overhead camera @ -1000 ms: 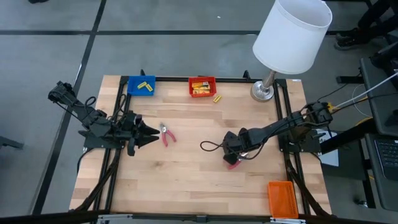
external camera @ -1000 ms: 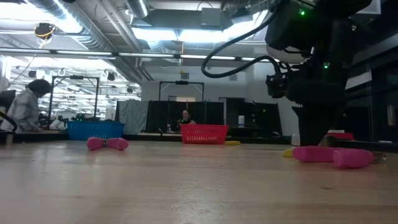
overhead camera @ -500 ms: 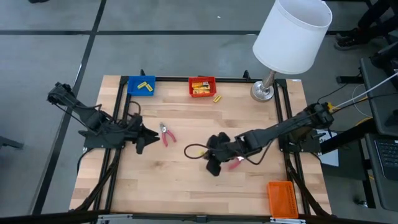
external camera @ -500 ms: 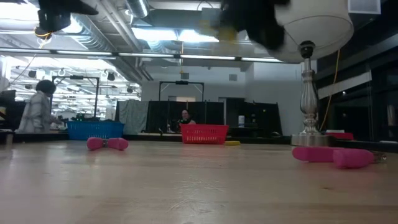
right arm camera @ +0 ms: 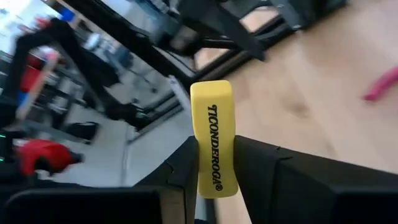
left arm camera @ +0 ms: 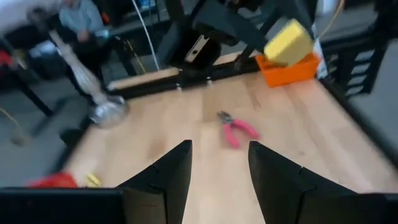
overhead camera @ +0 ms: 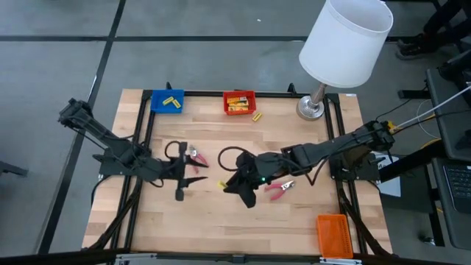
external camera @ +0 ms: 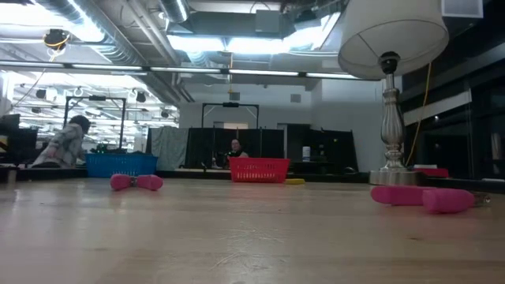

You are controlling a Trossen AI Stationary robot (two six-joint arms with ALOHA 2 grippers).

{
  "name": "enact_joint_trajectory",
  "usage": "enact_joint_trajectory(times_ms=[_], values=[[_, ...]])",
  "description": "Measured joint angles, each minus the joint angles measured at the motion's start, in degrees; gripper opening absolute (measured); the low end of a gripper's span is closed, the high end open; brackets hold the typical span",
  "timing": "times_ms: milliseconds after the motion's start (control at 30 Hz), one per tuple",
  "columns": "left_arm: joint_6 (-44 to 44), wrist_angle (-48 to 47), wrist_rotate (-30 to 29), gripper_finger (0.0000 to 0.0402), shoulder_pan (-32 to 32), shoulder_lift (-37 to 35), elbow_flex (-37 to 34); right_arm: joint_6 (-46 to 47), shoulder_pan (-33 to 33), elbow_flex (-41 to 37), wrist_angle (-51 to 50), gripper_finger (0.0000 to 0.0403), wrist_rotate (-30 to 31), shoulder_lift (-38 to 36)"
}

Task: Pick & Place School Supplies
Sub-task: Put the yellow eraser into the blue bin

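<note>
My right gripper (overhead camera: 228, 184) hangs above the table's middle, shut on a yellow oblong packet (right arm camera: 214, 140) printed with dark letters. The packet also shows in the left wrist view (left arm camera: 287, 42). My left gripper (overhead camera: 187, 185) hovers open left of centre, facing it, with nothing between its fingers (left arm camera: 217, 174). One pair of red-handled pliers (overhead camera: 196, 157) lies flat beside my left arm. A second pair (overhead camera: 280, 189) lies flat under my right arm. Neither gripper shows in the low view. My right gripper pinches the packet between its two fingers by its two long edges (right arm camera: 198, 163), on the lower half. The printed face looks back at the wrist and the free end (right arm camera: 211, 93) sticks out past the fingertips. The fingers come nearly level from the table's right. The packet is lifted clear.
At the far edge a blue tray (overhead camera: 167, 101) and a red tray (overhead camera: 239, 103) hold yellow items, and a yellow stick (overhead camera: 257, 116) lies beside the red one. A white-shaded lamp (overhead camera: 313, 109) stands far right. An orange tray (overhead camera: 333, 234) sits near right. People show beyond the table.
My right gripper has risen from the table with the yellow packet, moved toward the table's left, and tipped from pointing down to nearly level, uncovering the pliers under it. My left gripper has moved toward the table's right and near edge and has rolled about its own axis.
</note>
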Motion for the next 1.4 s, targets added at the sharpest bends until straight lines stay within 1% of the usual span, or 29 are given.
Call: enact_joint_trajectory(times_ms=[100,200,333,433,533,700,833,1033,1400], values=[[6.81,0.13,-0.05,0.0155,0.27,2.12,2.82,2.12,0.00,0.03,2.68,0.0087,-1.13,0.00],[11.06,0.04,0.54,0.0155,0.48,3.82,5.85,3.13,-0.09,0.04,2.80,0.0087,-1.20,0.00],[14.43,0.13,1.07,0.0155,0.48,5.33,9.77,3.88,-0.11,0.04,2.87,0.0087,-0.74,0.23],[15.57,0.24,3.28,0.0155,0.50,6.04,10.82,3.92,-0.13,0.04,2.85,0.0087,-0.56,0.64],[14.74,-1.56,5.43,0.0155,0.59,6.26,10.82,4.03,-0.09,0.04,2.59,0.0087,-0.26,1.02],[13.13,-2.60,6.05,0.0155,0.52,6.20,10.82,4.04,-0.07,0.04,3.28,0.0087,0.12,1.44],[12.99,-2.71,5.93,0.0155,-0.17,6.17,10.82,4.03,-0.03,0.04,3.72,0.0087,0.35,1.57],[10.57,-5.51,6.07,0.0155,-0.55,6.39,10.82,3.84,0.15,0.05,5.19,0.0087,1.20,1.57],[9.59,-4.29,5.36,0.0155,-0.55,6.26,10.82,3.36,0.26,0.06,4.92,0.0087,0.74,1.60]])
